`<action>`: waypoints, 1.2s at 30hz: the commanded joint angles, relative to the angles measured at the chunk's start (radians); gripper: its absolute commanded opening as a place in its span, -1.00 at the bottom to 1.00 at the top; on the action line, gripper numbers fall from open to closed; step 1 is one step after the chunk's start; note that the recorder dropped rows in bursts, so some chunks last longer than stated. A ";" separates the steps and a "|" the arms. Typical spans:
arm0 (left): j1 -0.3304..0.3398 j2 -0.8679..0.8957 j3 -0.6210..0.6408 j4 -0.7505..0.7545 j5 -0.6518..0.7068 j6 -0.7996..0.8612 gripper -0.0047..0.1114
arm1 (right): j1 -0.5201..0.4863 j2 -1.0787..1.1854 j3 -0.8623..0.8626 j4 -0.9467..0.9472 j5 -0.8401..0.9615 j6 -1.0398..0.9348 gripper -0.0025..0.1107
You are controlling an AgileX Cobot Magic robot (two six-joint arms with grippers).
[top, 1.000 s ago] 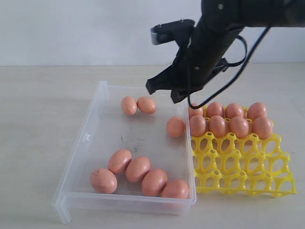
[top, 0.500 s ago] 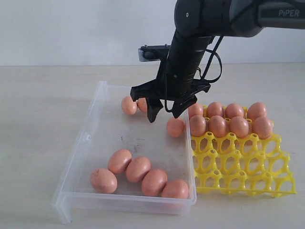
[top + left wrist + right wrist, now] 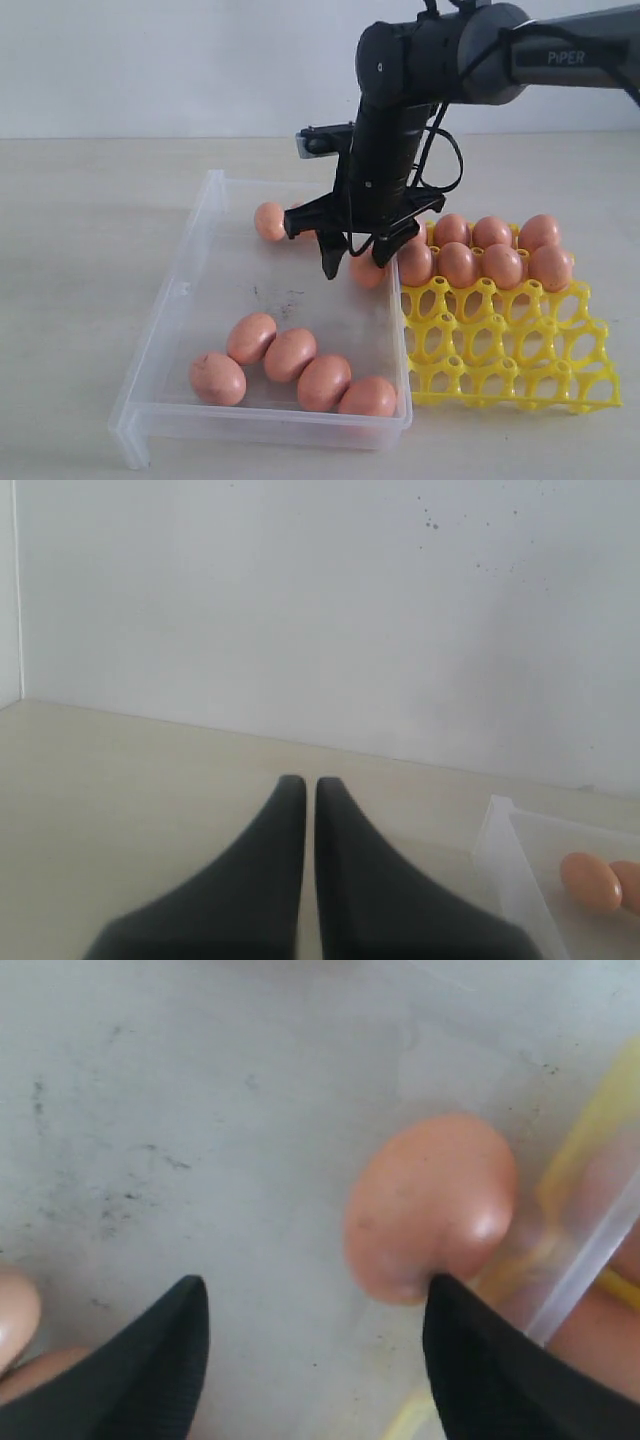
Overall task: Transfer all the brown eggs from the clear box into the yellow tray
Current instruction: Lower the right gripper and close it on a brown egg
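- The worktop carries the box and, just beside its right wall, the tray.
- The box holds the work that is left: five eggs bunched along its near wall, two at its far end (the second is partly hidden behind the right gripper), and a lone egg close to the wall on the tray side. That makes eight to go.
- The tray has its two far rows filled. Eight eggs show there, though the arm partly hides the one in the far cup nearest the box. The near rows of cups stand empty.
- Judged from this, the job is about half done, with room in the tray for all that remain.
- The right end effector is down inside the box with its jaws spread wide and nothing grasped. The lone egg lies between the fingers, hard against one of them and well clear of the other, so this looks like the approach to the next pick.
- The left end effector is clenched on nothing, fingers nearly touching, parked over bare worktop outside the box's far corner.
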 commanded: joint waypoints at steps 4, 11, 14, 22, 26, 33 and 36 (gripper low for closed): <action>-0.002 -0.002 0.003 -0.009 -0.002 -0.009 -0.85 | 0.000 0.038 -0.005 -0.057 -0.002 0.048 0.04; -0.002 -0.002 0.003 -0.009 -0.002 -0.009 -0.85 | 0.000 0.048 -0.005 -0.055 -0.098 0.007 0.04; -0.002 -0.002 0.003 -0.009 -0.002 -0.009 -0.85 | 0.000 0.048 -0.005 -0.047 -0.156 0.007 0.04; -0.002 -0.002 0.003 -0.009 -0.002 -0.009 -0.85 | 0.000 0.048 -0.005 -0.047 -0.273 -0.088 0.04; -0.002 -0.002 0.003 -0.009 -0.002 -0.009 -0.85 | 0.000 0.048 -0.005 -0.042 -0.305 -0.305 0.04; -0.002 -0.002 0.003 -0.009 -0.002 -0.009 -0.85 | 0.000 0.063 -0.005 -0.042 -0.292 -0.635 0.04; -0.002 -0.002 0.003 -0.009 -0.003 -0.009 -0.85 | 0.000 0.091 -0.005 -0.029 -0.312 -0.643 0.04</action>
